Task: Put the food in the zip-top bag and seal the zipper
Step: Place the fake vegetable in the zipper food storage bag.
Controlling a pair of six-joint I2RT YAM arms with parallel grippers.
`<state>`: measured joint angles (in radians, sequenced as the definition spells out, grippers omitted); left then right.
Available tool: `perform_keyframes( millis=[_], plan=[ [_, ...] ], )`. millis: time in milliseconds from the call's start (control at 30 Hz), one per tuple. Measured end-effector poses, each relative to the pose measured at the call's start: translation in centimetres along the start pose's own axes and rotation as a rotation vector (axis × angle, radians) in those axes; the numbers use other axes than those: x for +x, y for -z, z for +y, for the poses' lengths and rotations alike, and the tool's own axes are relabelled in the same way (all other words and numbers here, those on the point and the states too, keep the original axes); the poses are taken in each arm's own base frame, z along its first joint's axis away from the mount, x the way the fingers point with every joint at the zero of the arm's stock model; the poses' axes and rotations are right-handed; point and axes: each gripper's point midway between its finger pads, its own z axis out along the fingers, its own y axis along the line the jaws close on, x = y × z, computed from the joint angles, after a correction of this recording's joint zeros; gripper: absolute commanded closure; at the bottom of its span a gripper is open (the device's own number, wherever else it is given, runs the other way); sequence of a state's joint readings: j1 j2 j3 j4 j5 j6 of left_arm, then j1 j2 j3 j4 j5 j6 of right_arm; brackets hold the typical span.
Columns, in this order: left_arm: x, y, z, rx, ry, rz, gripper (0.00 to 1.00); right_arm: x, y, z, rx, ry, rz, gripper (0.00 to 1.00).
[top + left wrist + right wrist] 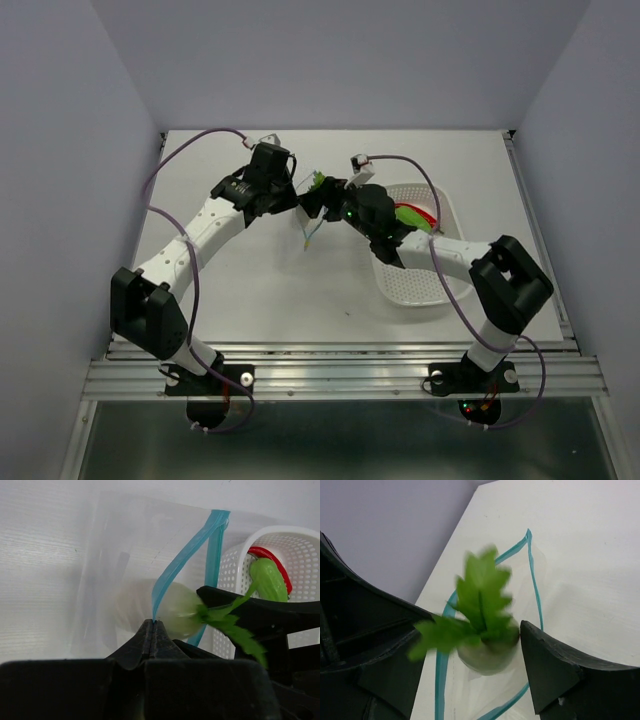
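My left gripper (297,197) is shut on the light blue zipper (176,569) of the clear zip-top bag (125,555) and holds it up with its mouth open. The white radish (486,655) with green leaves (480,595) sits in the bag's mouth, blurred, between the spread fingers of my open right gripper (475,622). From the top, the right gripper (325,200) meets the left one over the bag (308,228). The green cucumber piece (270,580) and the red chili (267,554) lie in the basket.
The white perforated basket (415,285) stands on the table at the right, under my right arm, and also shows in the left wrist view (300,542). Both arms reach towards the table's middle back. Walls enclose the table at the back and sides.
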<state>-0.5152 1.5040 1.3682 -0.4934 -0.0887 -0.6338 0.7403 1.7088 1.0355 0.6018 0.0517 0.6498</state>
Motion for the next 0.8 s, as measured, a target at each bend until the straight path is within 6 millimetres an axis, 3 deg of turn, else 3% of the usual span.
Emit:
perform_keyframes(
  millis=[200, 333, 400, 500, 667, 800],
  plan=[
    [-0.1, 0.0, 0.0, 0.003, 0.006, -0.002, 1.00, 0.3, 0.2, 0.1, 0.010, 0.012, 0.011, 0.13],
    [-0.1, 0.1, -0.2, 0.012, 0.009, -0.001, 1.00, -0.4, 0.4, 0.6, 0.005, 0.023, 0.008, 0.08],
    [-0.2, 0.1, -0.3, 0.016, 0.011, -0.005, 1.00, -1.0, 0.4, 1.1, -0.001, 0.029, 0.003, 0.00],
    [-0.4, 0.2, -0.2, 0.018, 0.017, -0.012, 1.00, -2.0, 0.5, 2.0, -0.011, 0.049, -0.004, 0.00],
    [-0.7, 0.4, -0.6, 0.041, 0.029, -0.029, 1.00, -4.5, 1.6, 3.1, 0.030, 0.126, 0.007, 0.00],
    [-0.5, 0.6, -0.7, 0.051, 0.027, -0.024, 1.00, -8.7, 3.6, 2.8, 0.087, 0.175, 0.000, 0.00]
  ],
)
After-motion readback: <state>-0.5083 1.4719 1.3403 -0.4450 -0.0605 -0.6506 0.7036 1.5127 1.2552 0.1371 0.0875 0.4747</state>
